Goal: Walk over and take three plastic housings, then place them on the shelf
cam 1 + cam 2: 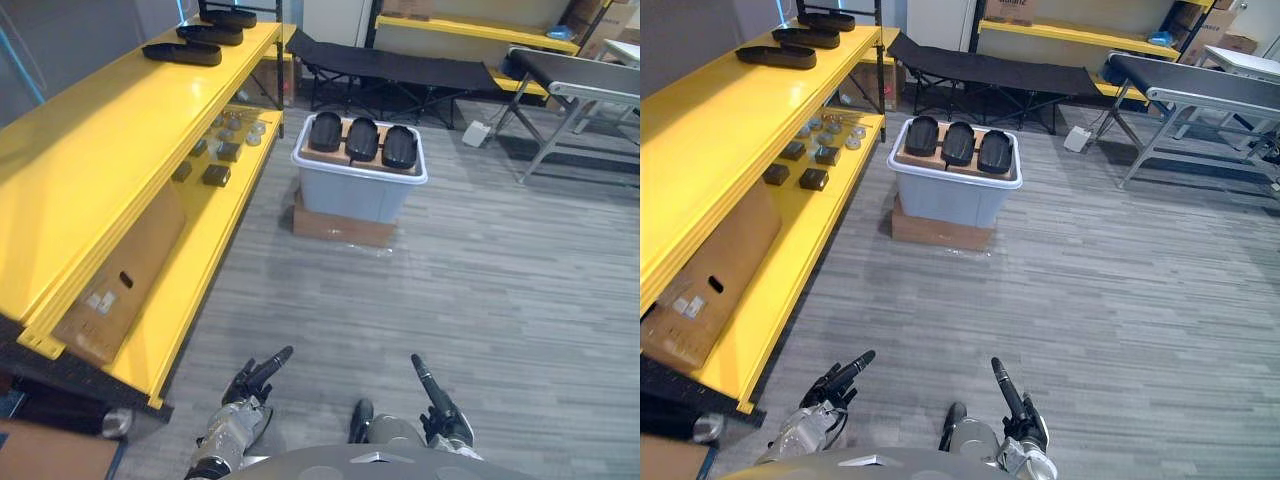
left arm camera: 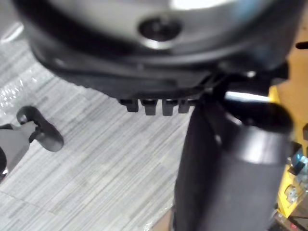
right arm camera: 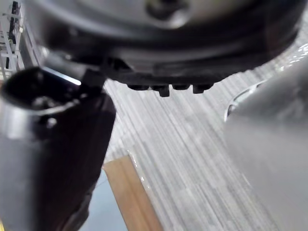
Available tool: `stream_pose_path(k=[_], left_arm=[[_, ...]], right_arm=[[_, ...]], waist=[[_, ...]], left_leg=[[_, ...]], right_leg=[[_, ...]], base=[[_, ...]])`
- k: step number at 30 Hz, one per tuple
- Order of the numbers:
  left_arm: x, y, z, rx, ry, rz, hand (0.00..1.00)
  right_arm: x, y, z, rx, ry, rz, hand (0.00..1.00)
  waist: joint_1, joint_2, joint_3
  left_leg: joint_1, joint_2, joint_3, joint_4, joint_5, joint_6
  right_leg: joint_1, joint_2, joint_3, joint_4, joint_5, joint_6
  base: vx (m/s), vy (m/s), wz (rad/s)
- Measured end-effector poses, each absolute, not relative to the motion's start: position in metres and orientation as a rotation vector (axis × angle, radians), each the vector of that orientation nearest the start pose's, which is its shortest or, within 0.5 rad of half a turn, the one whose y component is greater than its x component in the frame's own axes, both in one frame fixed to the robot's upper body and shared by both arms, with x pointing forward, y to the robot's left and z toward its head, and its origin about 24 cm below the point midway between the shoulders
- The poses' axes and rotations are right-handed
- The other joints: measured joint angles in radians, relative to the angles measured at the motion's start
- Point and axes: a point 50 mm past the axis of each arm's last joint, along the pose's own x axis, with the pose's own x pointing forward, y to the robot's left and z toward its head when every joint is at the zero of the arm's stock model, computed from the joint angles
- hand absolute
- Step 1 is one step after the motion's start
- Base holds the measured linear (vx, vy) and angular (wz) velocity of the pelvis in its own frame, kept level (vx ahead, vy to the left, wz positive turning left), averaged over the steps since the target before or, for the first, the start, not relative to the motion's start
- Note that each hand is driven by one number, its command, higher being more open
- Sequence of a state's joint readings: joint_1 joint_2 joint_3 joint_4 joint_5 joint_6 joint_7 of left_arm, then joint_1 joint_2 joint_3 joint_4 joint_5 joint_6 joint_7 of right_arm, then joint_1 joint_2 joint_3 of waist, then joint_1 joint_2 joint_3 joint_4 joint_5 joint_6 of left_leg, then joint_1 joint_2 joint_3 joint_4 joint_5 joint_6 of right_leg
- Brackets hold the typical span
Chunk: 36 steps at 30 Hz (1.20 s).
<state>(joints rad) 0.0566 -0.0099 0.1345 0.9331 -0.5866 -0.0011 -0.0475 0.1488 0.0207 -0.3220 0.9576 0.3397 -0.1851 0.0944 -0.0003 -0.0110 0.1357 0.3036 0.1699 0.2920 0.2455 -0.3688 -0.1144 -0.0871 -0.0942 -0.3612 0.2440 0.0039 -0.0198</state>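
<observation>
Plastic housings (image 1: 362, 139), three in a row, lie atop a grey bin (image 1: 350, 195) in the left eye view, long axes near-to-far, far ahead. Right eye view: left hand (image 1: 840, 380) and right hand (image 1: 1012, 398) sit near, fingers straight, empty, seemingly equally distant from them. Wrist views: neither hand holds anything.

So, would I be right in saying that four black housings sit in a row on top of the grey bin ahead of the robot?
Not quite: the left eye view shows three black housings, not four, sitting in a row on top of the grey bin ahead of the robot.
</observation>
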Motion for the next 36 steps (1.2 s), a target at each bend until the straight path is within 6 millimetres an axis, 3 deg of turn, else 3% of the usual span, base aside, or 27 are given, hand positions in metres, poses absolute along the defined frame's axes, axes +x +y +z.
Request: stream_pose_path(k=[1,2,3,4,5,7,9,12,14,15,16,18,19,21,22,23,25,27,28,29,31,32,34,36], left_arm=[[0.124,0.164,-0.151,-0.637,0.914,0.39,1.0],[0.131,0.165,-0.148,-0.651,0.89,0.396,1.0],[0.132,0.165,-0.148,-0.657,0.884,0.401,1.0],[0.13,0.167,-0.149,-0.686,0.878,0.44,1.0],[0.131,0.166,-0.148,-0.722,0.867,0.471,1.0],[0.133,0.172,-0.147,-0.749,0.842,0.503,1.0],[0.135,0.175,-0.145,-0.764,0.819,0.509,1.0],[0.139,0.175,-0.141,-0.754,0.777,0.481,1.0],[0.129,0.183,-0.143,-0.751,0.77,0.524,1.0],[0.124,0.184,-0.145,-0.75,0.781,0.539,1.0],[0.111,0.193,-0.149,-0.718,0.815,0.568,1.0],[0.106,0.204,-0.149,-0.689,0.825,0.582,1.0],[0.106,0.205,-0.149,-0.684,0.827,0.581,1.0],[0.099,0.204,-0.152,-0.673,0.867,0.586,1.0],[0.097,0.203,-0.153,-0.669,0.873,0.586,1.0],[0.096,0.202,-0.154,-0.647,0.881,0.571,1.0],[0.099,0.2,-0.153,-0.617,0.882,0.537,1.0],[0.107,0.197,-0.151,-0.599,0.869,0.5,1.0],[0.117,0.196,-0.148,-0.591,0.849,0.469,1.0],[0.13,0.195,-0.143,-0.593,0.814,0.445,1.0],[0.14,0.191,-0.14,-0.593,0.796,0.423,1.0],[0.144,0.188,-0.139,-0.599,0.793,0.412,1.0],[0.145,0.183,-0.139,-0.617,0.796,0.407,1.0],[0.147,0.173,-0.14,-0.648,0.805,0.393,1.0]], right_arm=[[0.095,-0.197,-0.151,0.458,0.821,-0.474,1.0],[0.098,-0.199,-0.15,0.455,0.813,-0.47,1.0],[0.099,-0.199,-0.15,0.455,0.811,-0.468,1.0],[0.101,-0.199,-0.149,0.447,0.807,-0.453,1.0],[0.103,-0.202,-0.149,0.423,0.809,-0.44,1.0],[0.104,-0.202,-0.148,0.42,0.807,-0.436,1.0],[0.108,-0.201,-0.147,0.391,0.808,-0.416,1.0],[0.115,-0.201,-0.146,0.345,0.809,-0.403,1.0],[0.115,-0.199,-0.147,0.32,0.839,-0.375,1.0],[0.115,-0.196,-0.147,0.311,0.85,-0.354,1.0],[0.118,-0.19,-0.148,0.296,0.862,-0.309,1.0],[0.127,-0.18,-0.145,0.298,0.84,-0.267,1.0],[0.131,-0.178,-0.144,0.303,0.834,-0.261,1.0],[0.134,-0.176,-0.144,0.318,0.852,-0.267,1.0],[0.134,-0.176,-0.145,0.32,0.86,-0.266,1.0],[0.129,-0.174,-0.149,0.326,0.894,-0.267,1.0],[0.126,-0.174,-0.151,0.324,0.922,-0.261,1.0],[0.129,-0.173,-0.151,0.327,0.918,-0.264,1.0],[0.131,-0.172,-0.15,0.329,0.911,-0.263,1.0],[0.133,-0.172,-0.149,0.327,0.898,-0.264,1.0],[0.133,-0.173,-0.149,0.323,0.898,-0.276,1.0],[0.136,-0.175,-0.148,0.315,0.891,-0.278,1.0],[0.142,-0.176,-0.146,0.31,0.874,-0.276,1.0],[0.144,-0.182,-0.145,0.295,0.866,-0.285,1.0]], waist=[[0.005,0.008,-0.001],[0.013,0.01,-0.003],[0.015,0.012,-0.003],[0.02,0.031,-0.002],[0.026,0.042,0.008],[0.027,0.052,0.018],[0.041,0.05,0.019],[0.077,0.039,0.034],[0.083,0.046,0.041],[0.087,0.047,0.042],[0.097,0.028,0.044],[0.113,-0.03,0.043],[0.117,-0.035,0.048],[0.118,-0.036,0.052],[0.117,-0.033,0.054],[0.111,-0.023,0.064],[0.105,-0.01,0.068],[0.1,-0.006,0.071],[0.102,-0.008,0.07],[0.103,-0.015,0.072],[0.099,-0.026,0.075],[0.087,-0.014,0.087],[0.067,-0.006,0.092],[0.057,0.02,0.099]], left_leg=[[-0.007,0.02,-0.002,0.036,0.009,-0.012],[-0.089,0.06,-0.028,0.218,0.049,-0.016],[-0.105,0.068,-0.035,0.256,0.059,-0.011],[-0.195,0.112,-0.073,0.458,0.127,0.008],[-0.28,0.167,-0.093,0.648,0.148,0.007],[-0.368,0.19,-0.097,0.757,0.142,0.003],[-0.441,0.152,-0.062,0.677,0.114,0.016],[-0.517,0.026,-0.02,0.327,0.124,0.057],[-0.538,-0.029,-0.026,0.096,0.252,0.072],[-0.532,-0.027,-0.026,0.096,0.308,0.103],[-0.503,-0.042,0.0,0.111,0.33,0.16],[-0.519,-0.058,0.035,0.164,0.251,0.17],[-0.519,-0.058,0.041,0.175,0.236,0.173],[-0.448,-0.078,0.07,0.15,0.195,0.194],[-0.414,-0.085,0.077,0.134,0.19,0.196],[-0.323,-0.1,0.088,0.089,0.185,0.197],[-0.253,-0.102,0.099,0.053,0.186,0.196],[-0.209,-0.094,0.099,0.038,0.185,0.193],[-0.21,-0.088,0.1,0.043,0.182,0.183],[-0.215,-0.088,0.102,0.049,0.171,0.164],[-0.218,-0.085,0.097,0.07,0.15,0.141],[-0.218,-0.064,0.093,0.102,0.121,0.126],[-0.229,-0.041,0.073,0.138,0.098,0.113],[-0.249,0.015,0.056,0.207,0.052,0.092]], right_leg=[[0.002,0.015,-0.004,0.001,-0.018,-0.005],[0.024,0.035,-0.006,-0.007,-0.04,-0.017],[0.031,0.039,-0.005,-0.01,-0.042,-0.019],[0.077,0.066,-0.004,-0.046,-0.054,-0.03],[0.142,0.096,-0.001,-0.094,-0.062,-0.04],[0.23,0.109,-0.001,-0.143,-0.075,-0.044],[0.281,0.099,0.02,-0.186,-0.078,-0.041],[0.314,0.047,0.06,-0.193,-0.117,-0.008],[0.338,0.031,0.087,-0.144,-0.197,0.027],[0.344,0.029,0.105,-0.119,-0.222,0.04],[0.359,0.009,0.145,-0.093,-0.255,0.051],[0.35,-0.026,0.18,-0.082,-0.256,0.055],[0.347,-0.03,0.189,-0.074,-0.246,0.061],[0.287,-0.071,0.222,0.122,-0.218,0.095],[0.257,-0.088,0.215,0.216,-0.203,0.124],[0.198,-0.13,0.186,0.412,-0.192,0.163],[0.174,-0.144,0.123,0.454,-0.229,0.14],[0.159,-0.111,0.071,0.317,-0.269,0.106],[0.154,-0.084,0.058,0.146,-0.259,0.101],[0.131,-0.076,0.051,-0.014,-0.184,0.083],[0.106,-0.086,0.049,-0.059,-0.052,0.077],[0.099,-0.082,0.036,-0.029,-0.031,0.08],[0.103,-0.061,0.017,-0.03,-0.044,0.072],[0.125,-0.011,0.008,-0.053,-0.044,0.07]], base=[[0.52,-0.313,-0.05],[0.43,-0.265,-0.13],[0.42,-0.268,-0.11],[0.41,-0.217,-0.01],[0.41,-0.203,0.01],[0.39,-0.15,-0.13],[0.35,-0.054,-0.37],[0.38,0.132,-0.35],[0.34,0.221,-0.3],[0.38,0.253,-0.61],[0.49,0.262,-0.57],[0.43,0.178,-0.39],[0.39,0.195,-0.26],[0.39,0.218,-0.24],[0.34,0.185,-0.19],[0.27,0.127,-0.08],[0.29,0.083,-0.01],[0.24,-0.002,0.06],[0.18,-0.058,0.01],[0.18,-0.094,0.0],[0.14,-0.134,-0.07],[0.1,-0.127,-0.11],[0.09,-0.147,-0.05],[0.1,-0.143,-0.04]])
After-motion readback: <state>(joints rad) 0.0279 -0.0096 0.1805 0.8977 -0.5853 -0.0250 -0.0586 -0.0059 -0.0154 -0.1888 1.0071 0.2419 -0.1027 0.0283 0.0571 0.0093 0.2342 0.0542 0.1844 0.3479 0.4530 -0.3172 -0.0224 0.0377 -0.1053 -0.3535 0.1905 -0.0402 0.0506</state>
